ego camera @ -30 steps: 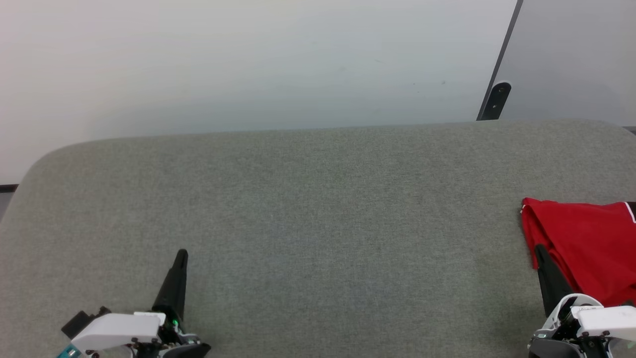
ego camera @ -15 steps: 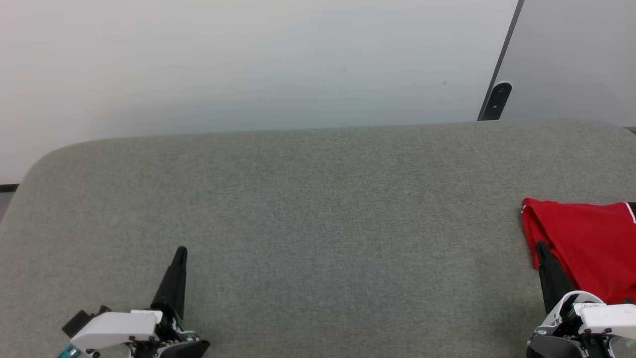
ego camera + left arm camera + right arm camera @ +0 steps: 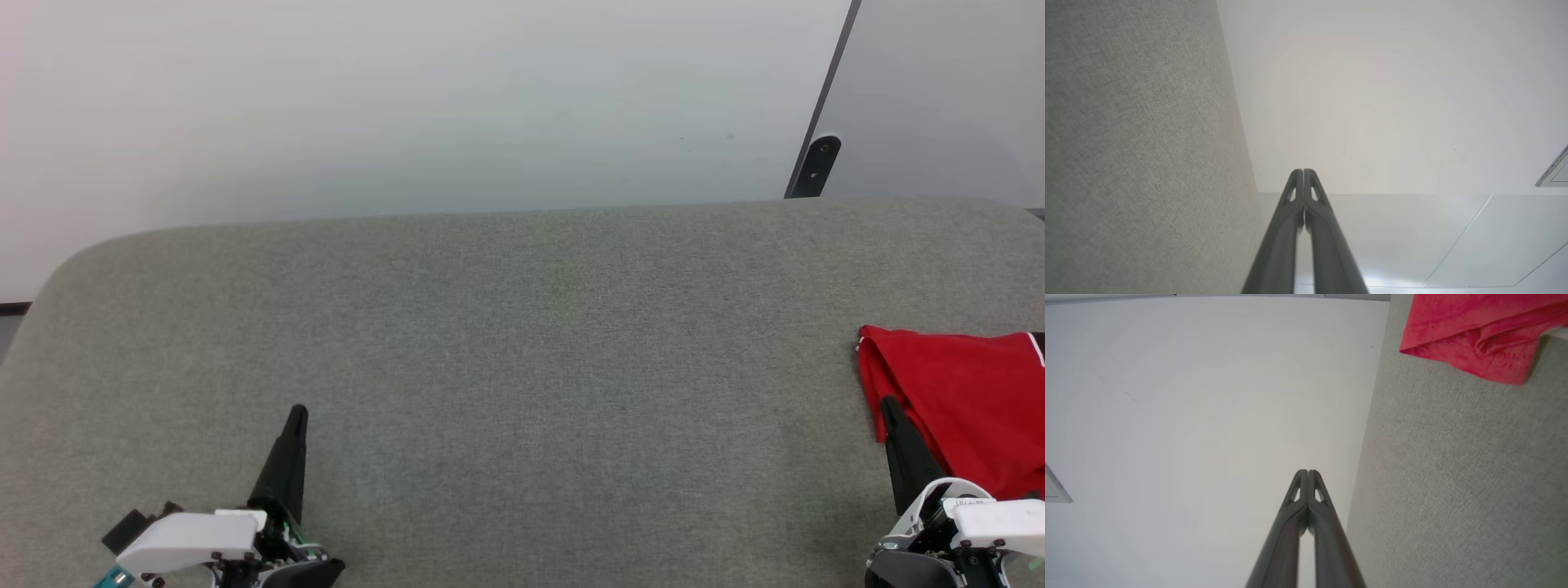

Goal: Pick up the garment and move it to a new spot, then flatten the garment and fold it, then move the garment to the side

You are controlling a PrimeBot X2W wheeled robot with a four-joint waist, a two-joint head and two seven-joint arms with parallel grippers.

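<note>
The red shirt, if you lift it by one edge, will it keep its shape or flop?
Probably floppy: the red shirt lies in soft creased layers, so a lifted edge would likely drape and unfold. Pushed, it may bunch rather than slide, since the grey table looks textured.

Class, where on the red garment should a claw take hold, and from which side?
Pinch the garment at its rumpled left edge with the right claw, coming from the middle of the table: its layered folds likely give purchase.

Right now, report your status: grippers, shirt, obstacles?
Left gripper shut, empty. Right gripper shut, empty, near shirt. Shirt lies on table, far right. No obstacle seen.
</note>
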